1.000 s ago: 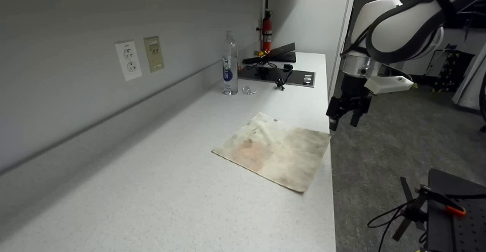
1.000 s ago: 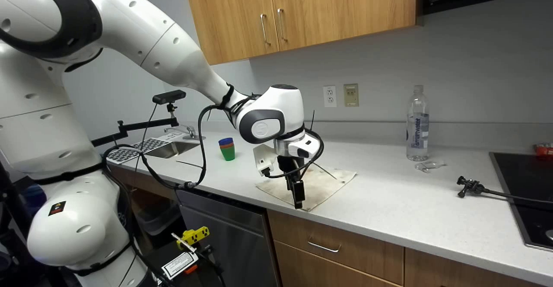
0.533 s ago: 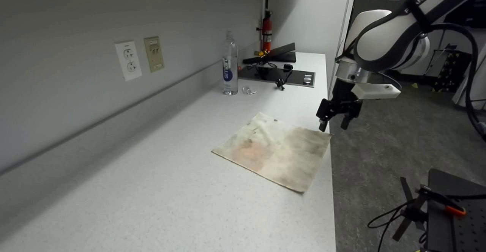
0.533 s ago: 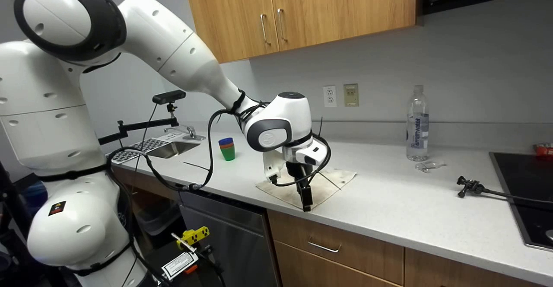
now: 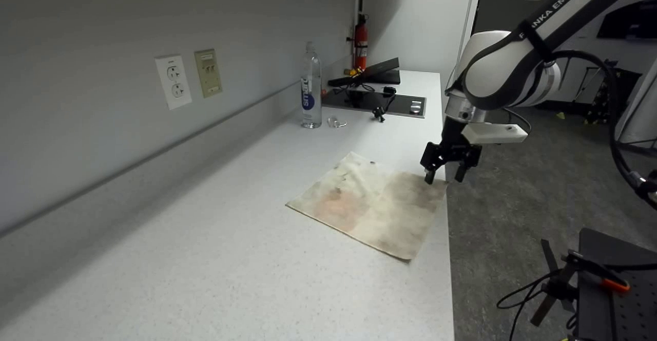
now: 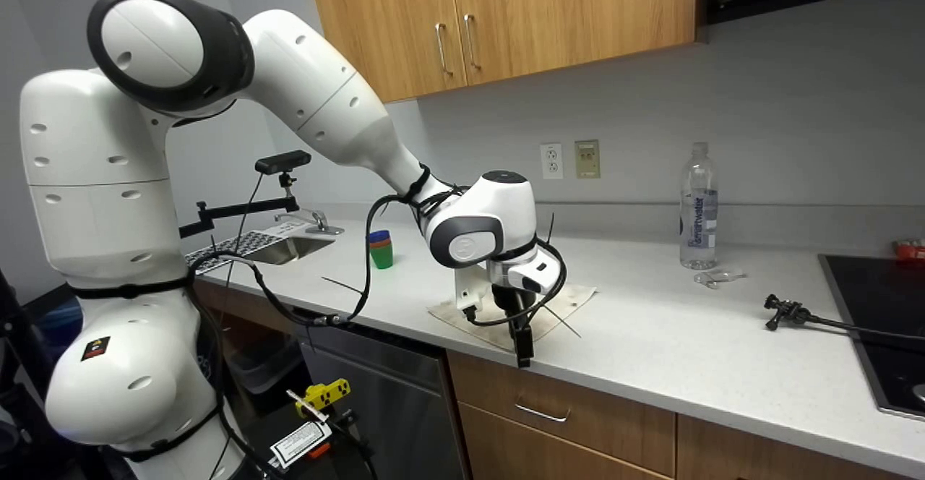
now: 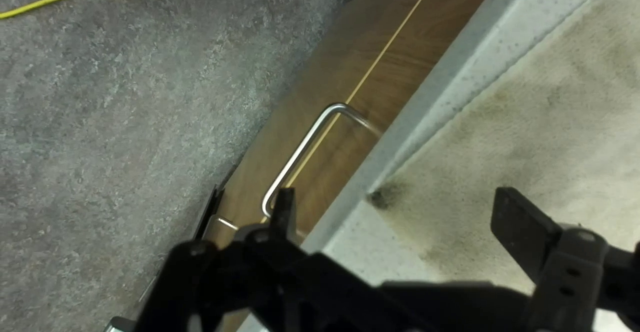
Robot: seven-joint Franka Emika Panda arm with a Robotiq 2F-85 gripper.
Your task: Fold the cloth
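A stained beige cloth (image 5: 369,207) lies flat and unfolded on the white counter. One corner reaches the counter's front edge. It also shows in an exterior view (image 6: 571,301), partly hidden behind the arm, and in the wrist view (image 7: 560,137). My black gripper (image 5: 444,178) is open and empty, pointing down above the front-edge corner of the cloth. In the wrist view, my gripper (image 7: 395,197) has its fingers wide apart, with the dark-stained cloth corner between them. One finger is over the cloth, the other beyond the counter edge. The gripper also shows in an exterior view (image 6: 524,357).
A water bottle (image 5: 311,89) stands near the wall, with a small clear object (image 5: 336,122) beside it. A black cable mount (image 5: 379,114) and cooktop (image 6: 882,321) lie farther along. Stacked cups (image 6: 380,250) stand near the sink. A drawer handle (image 7: 305,147) is below the edge.
The arm has moved the gripper inward over the counter edge and lower, toward the cloth's front corner. The gripper has stayed open. The cloth has not moved.
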